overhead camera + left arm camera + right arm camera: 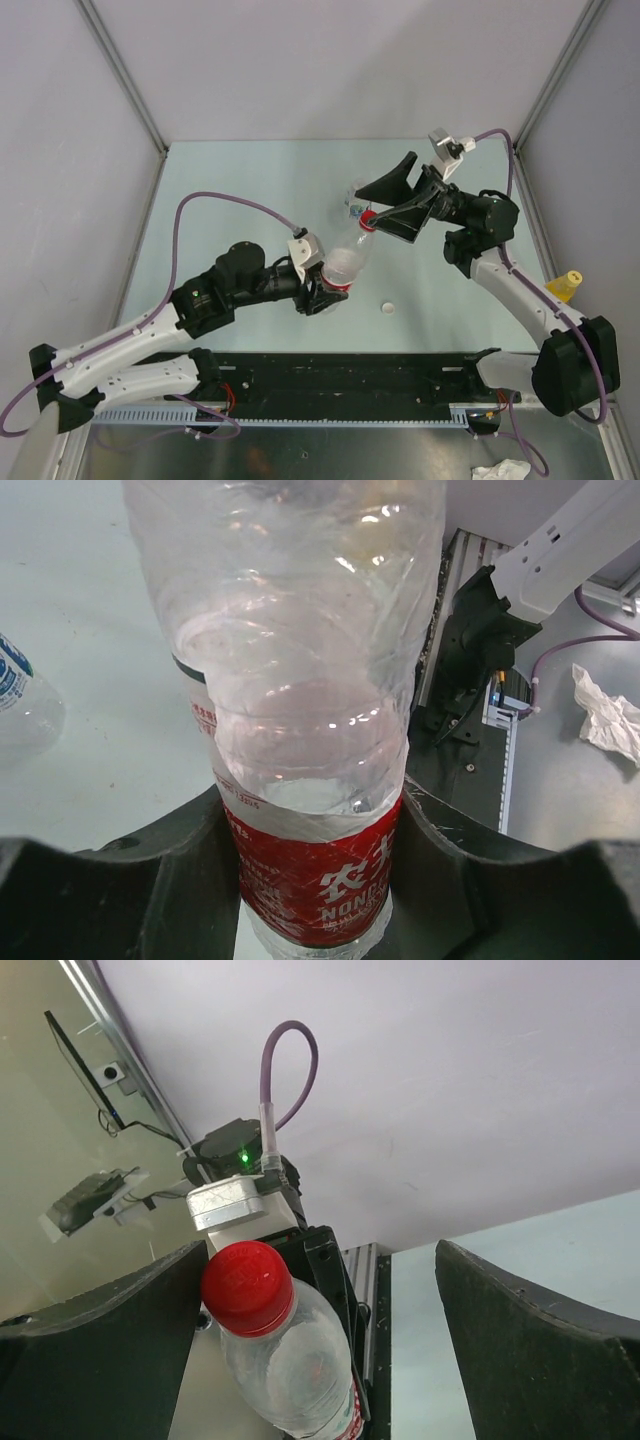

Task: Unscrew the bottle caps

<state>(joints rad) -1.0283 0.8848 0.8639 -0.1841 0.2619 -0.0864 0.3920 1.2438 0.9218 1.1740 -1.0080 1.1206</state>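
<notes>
My left gripper (333,283) is shut on the red label of a clear bottle (350,256), holding it tilted above the table. In the left wrist view the bottle (300,710) fills the gap between the fingers (160,880). Its red cap (368,220) is on the neck. My right gripper (369,208) stands open around that red cap (247,1287). The cap lies against the left finger (100,1360); the right finger (540,1350) is well apart from it.
A clear bottle with a blue label (352,205) lies on the table behind the held one. A loose white cap (387,308) rests near the front rail. A small yellow object (565,285) stands beside the right arm. Crumpled tissue (500,470) lies off the table.
</notes>
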